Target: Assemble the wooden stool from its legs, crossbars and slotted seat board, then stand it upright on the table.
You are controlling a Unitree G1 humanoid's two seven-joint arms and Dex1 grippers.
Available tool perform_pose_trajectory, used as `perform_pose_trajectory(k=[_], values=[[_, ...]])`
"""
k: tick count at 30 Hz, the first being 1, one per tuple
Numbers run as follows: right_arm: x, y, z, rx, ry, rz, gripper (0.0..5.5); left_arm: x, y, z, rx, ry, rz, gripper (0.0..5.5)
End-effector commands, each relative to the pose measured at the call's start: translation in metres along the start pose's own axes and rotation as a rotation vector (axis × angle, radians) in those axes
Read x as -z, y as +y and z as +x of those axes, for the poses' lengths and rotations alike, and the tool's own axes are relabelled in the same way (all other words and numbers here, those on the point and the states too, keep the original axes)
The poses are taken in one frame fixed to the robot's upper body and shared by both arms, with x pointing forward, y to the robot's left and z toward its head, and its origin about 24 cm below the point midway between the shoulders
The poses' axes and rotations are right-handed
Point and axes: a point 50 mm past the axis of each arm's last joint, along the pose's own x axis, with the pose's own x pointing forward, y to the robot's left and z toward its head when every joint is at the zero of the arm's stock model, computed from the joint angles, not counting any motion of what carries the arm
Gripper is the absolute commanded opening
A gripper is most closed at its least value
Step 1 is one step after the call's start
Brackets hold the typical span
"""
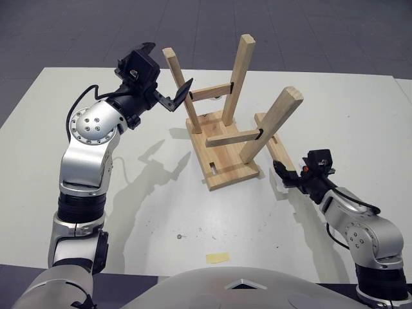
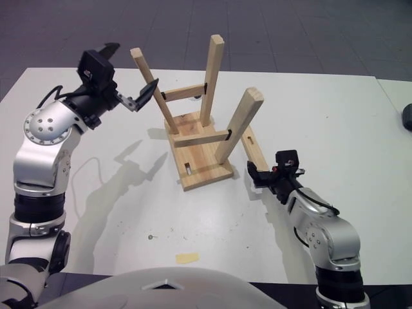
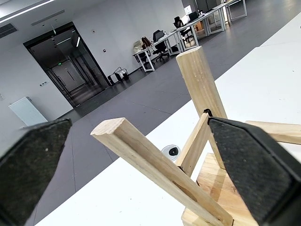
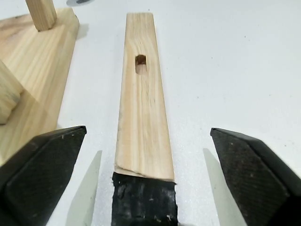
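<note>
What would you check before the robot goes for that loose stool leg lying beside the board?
1. Right gripper open: ok, with its fingers spread either side of the loose leg's near end.
2. Loose leg free to lift: ok. It lies flat on the table, apart from the seat board.
3. Empty slot unblocked: ok, nothing sits in it.
4. Three fitted legs standing in the board: ok, two of them joined by a crossbar.
5. Left gripper steadying the stool: not ok. It is open around a far leg's top, not clamped.
6. Loose leg's end matches the slot: cannot tell.
</note>
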Motion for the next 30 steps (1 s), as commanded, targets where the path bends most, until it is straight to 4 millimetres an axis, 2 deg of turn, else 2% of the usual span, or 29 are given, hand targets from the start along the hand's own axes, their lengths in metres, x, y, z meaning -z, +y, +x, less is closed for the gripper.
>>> perform_pose_trajectory(k=[1, 9, 12, 14, 17, 19, 21, 24, 27, 30], values=[[0.008, -0.003, 0.003, -0.023, 0.078, -0.044, 4.15, 0.003, -0.004, -0.001, 0.012, 0.023, 0.015, 5.4], [0.001, -0.01, 0.017, -0.062, 0.097, -0.139, 2.95, 0.005, -0.007, -0.001, 0.02, 0.035, 0.014, 5.4], [0.005, -0.014, 0.021, -0.055, 0.122, -0.153, 2.42, 0.005, -0.005, -0.001, 0.012, 0.033, 0.019, 5.4], [0.009, -0.014, 0.021, -0.063, 0.134, -0.153, 2.1, 0.001, -0.003, -0.002, 0.012, 0.021, 0.007, 5.4], [0.005, -0.011, 0.023, -0.063, 0.07, -0.151, 2.05, -0.012, -0.005, -0.004, 0.093, -0.037, -0.017, 5.4], [-0.012, -0.015, 0.025, 0.006, -0.053, -0.175, 2.05, -0.027, -0.004, -0.004, 0.131, -0.099, -0.057, 5.4], [-0.038, -0.021, 0.025, 0.108, -0.224, -0.204, 2.05, -0.043, 0.003, -0.001, 0.125, -0.165, -0.112, 5.4], [-0.102, -0.024, 0.009, 0.273, -0.612, -0.32, 2.05, -0.082, 0.014, 0.003, 0.156, -0.356, -0.372, 5.4], [-0.147, -0.001, -0.014, 0.283, -0.917, -0.506, 2.05, -0.105, 0.017, 0.008, 0.237, -0.471, -0.589, 5.4], [-0.171, 0.033, -0.033, 0.18, -1.132, -0.681, 2.05, -0.118, 0.013, 0.019, 0.336, -0.501, -0.819, 5.4]])
